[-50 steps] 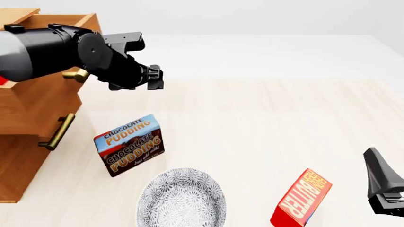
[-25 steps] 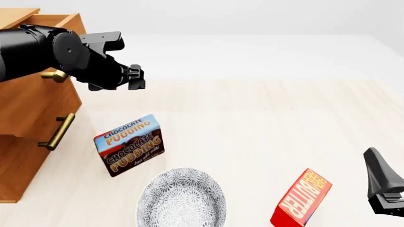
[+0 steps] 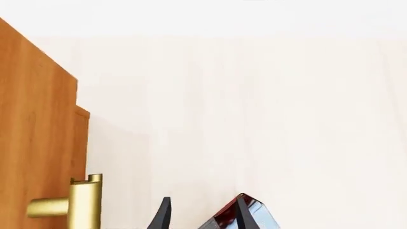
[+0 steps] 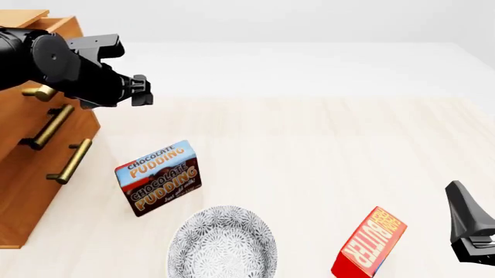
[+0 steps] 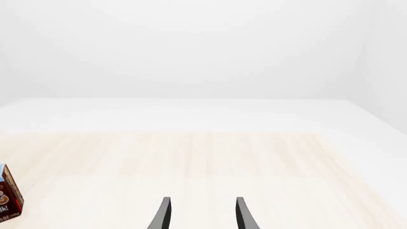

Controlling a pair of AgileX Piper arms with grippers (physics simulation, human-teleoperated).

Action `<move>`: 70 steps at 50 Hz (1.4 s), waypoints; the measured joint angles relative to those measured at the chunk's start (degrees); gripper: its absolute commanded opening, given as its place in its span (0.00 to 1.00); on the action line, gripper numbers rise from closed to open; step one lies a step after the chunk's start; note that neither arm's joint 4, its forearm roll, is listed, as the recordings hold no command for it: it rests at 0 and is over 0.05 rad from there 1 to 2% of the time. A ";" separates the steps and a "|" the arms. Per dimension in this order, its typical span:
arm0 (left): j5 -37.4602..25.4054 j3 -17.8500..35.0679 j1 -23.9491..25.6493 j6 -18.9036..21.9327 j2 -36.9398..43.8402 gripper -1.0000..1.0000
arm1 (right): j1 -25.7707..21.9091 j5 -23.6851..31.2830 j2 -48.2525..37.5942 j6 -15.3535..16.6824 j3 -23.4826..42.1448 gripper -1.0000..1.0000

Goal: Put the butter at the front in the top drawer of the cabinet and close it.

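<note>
The left gripper (image 4: 139, 91), fingers spread and empty, hovers beside the top drawer (image 4: 46, 69) of the cabinet (image 4: 31, 191) at the table's left edge, apparently nearly shut. A butter (image 4: 370, 243) box lies near the front edge; the right gripper (image 5: 200, 214) gapes empty.

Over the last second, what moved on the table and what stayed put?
The left claw swept left toward the cabinet, pushing the top drawer almost fully in. The right claw, the butter, the chocolate pudding box and the patterned bowl stayed put.
</note>
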State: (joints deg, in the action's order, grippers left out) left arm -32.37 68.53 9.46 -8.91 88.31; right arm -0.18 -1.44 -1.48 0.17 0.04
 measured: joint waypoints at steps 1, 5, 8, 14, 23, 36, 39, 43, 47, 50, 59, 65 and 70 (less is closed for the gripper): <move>0.00 -0.03 -0.18 0.05 -0.02 1.00 | 0.00 0.00 0.00 0.00 0.00 1.00; 0.04 -0.17 -0.79 0.27 -0.10 1.00 | 0.00 0.00 0.00 0.00 0.00 1.00; 0.07 -0.39 -1.44 0.47 -0.23 1.00 | 0.00 0.00 0.00 0.00 0.00 1.00; 0.16 -1.16 -2.85 0.69 -0.67 1.00 | 0.00 0.00 0.01 0.00 0.00 1.00; 0.09 -2.20 -4.94 0.93 -1.63 1.00 | 0.00 0.01 0.01 0.00 0.00 1.00; -0.62 -3.07 -7.55 1.05 -3.37 1.00 | 0.00 0.00 0.01 0.00 0.00 1.00; -0.85 -3.17 -8.03 1.10 -3.71 1.00 | 0.00 0.00 0.01 0.00 0.00 1.00; -1.19 -3.25 -8.69 1.15 -4.17 1.00 | 0.00 0.00 0.00 0.00 0.00 1.00; -1.47 -3.32 -9.22 1.13 -4.41 1.00 | 0.00 0.00 0.01 0.00 0.00 1.00; -1.63 -3.40 -9.63 1.09 -4.59 1.00 | 0.00 0.00 0.01 0.00 0.00 1.00; -1.83 -3.72 -10.52 1.02 -5.11 1.00 | 0.00 0.01 0.01 0.00 0.00 1.00; -1.86 -3.91 -10.45 1.21 -5.22 1.00 | 0.00 0.01 0.01 0.00 0.00 1.00; -1.93 -4.03 -10.41 1.33 -5.32 1.00 | 0.00 0.01 0.01 0.00 0.00 1.00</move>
State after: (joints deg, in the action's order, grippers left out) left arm -34.31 64.50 -0.94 -7.58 82.99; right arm -0.18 -1.44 -1.47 0.18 0.04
